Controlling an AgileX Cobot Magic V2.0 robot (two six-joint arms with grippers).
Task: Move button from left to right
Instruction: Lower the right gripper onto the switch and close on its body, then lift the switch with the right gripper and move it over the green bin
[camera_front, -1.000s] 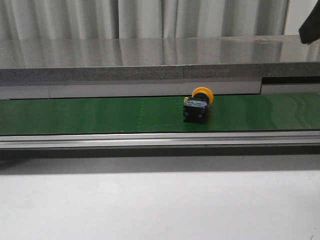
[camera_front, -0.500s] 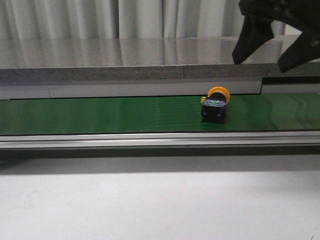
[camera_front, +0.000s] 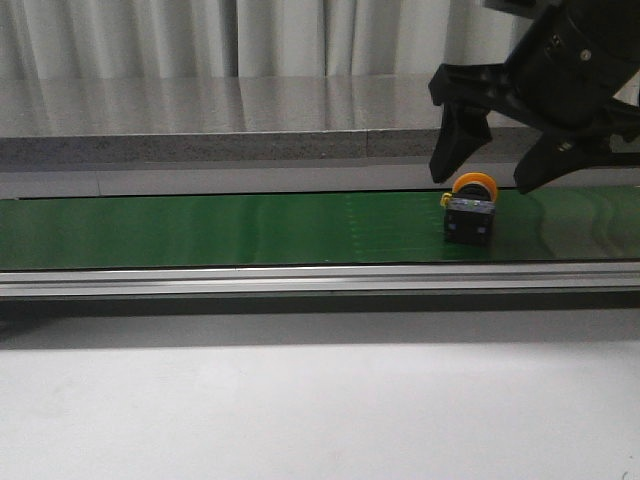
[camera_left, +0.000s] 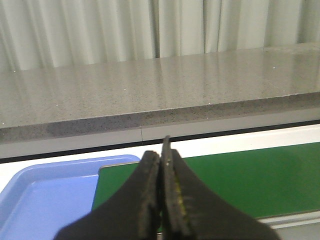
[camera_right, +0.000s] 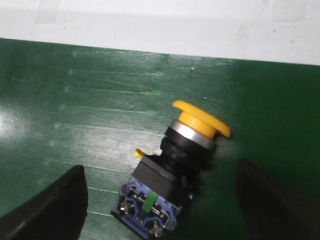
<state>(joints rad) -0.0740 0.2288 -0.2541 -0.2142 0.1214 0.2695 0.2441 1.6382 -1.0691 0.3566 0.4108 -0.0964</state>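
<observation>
The button (camera_front: 470, 212), a yellow-orange mushroom cap on a black blocky body, lies on its side on the green belt (camera_front: 200, 228), right of centre. My right gripper (camera_front: 493, 172) hangs open just above it, one finger on each side, touching nothing. In the right wrist view the button (camera_right: 186, 150) lies between the two dark fingers (camera_right: 55, 202), cap pointing away from its blue terminal end; the right gripper (camera_right: 160, 175) is open around it. My left gripper (camera_left: 162, 157) is shut with nothing in it, above the belt's left end.
A blue tray (camera_left: 45, 200) lies beside the left end of the green belt (camera_left: 260, 172). A grey stone ledge (camera_front: 250, 125) runs behind the belt and a metal rail (camera_front: 300, 280) along its front. White tabletop (camera_front: 300, 400) lies nearer.
The button has travelled to the right along the belt. My right gripper has come down from the upper right and now straddles it, open.
</observation>
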